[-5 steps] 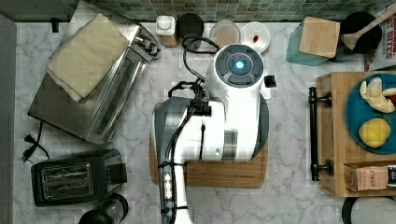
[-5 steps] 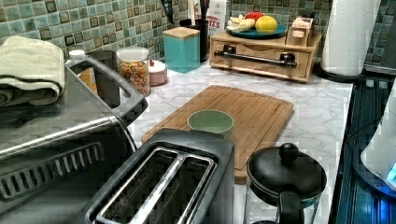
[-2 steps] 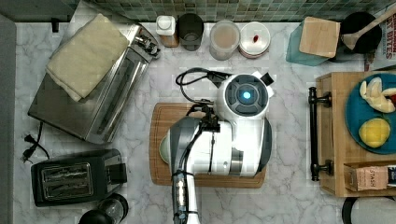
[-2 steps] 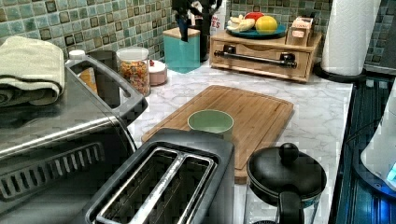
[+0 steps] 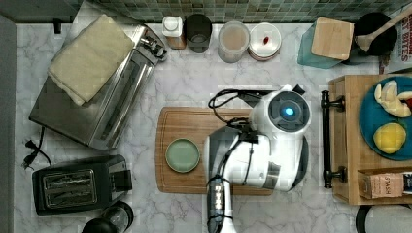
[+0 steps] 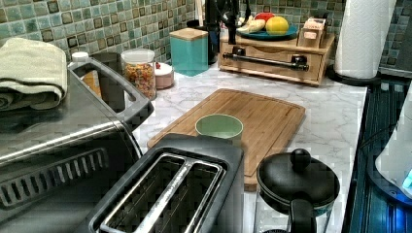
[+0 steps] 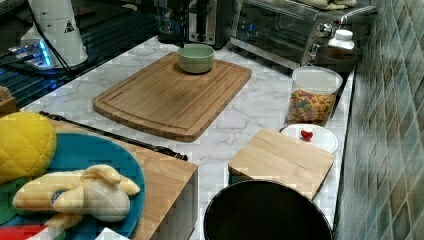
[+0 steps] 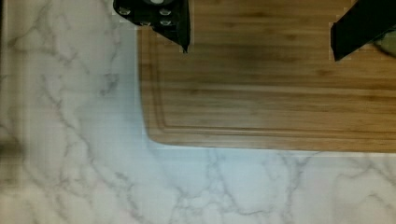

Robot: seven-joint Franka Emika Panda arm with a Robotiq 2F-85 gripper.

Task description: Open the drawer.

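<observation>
The tool [image 8: 259,37], fingers spread wide and empty, hangs over the cutting board's [image 8: 280,93] edge; the drawer [image 5: 347,141], shut, lies just beyond toward the top view's right, its bar handle [image 5: 326,138] running crosswise to that approach.

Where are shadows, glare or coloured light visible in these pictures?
Wrist view: a soft shadow darkens the cutting board between the fingers of the open gripper. Left view: the metal top of the toaster oven reflects light. Right view: blue light glows beside the arm's base.
</observation>
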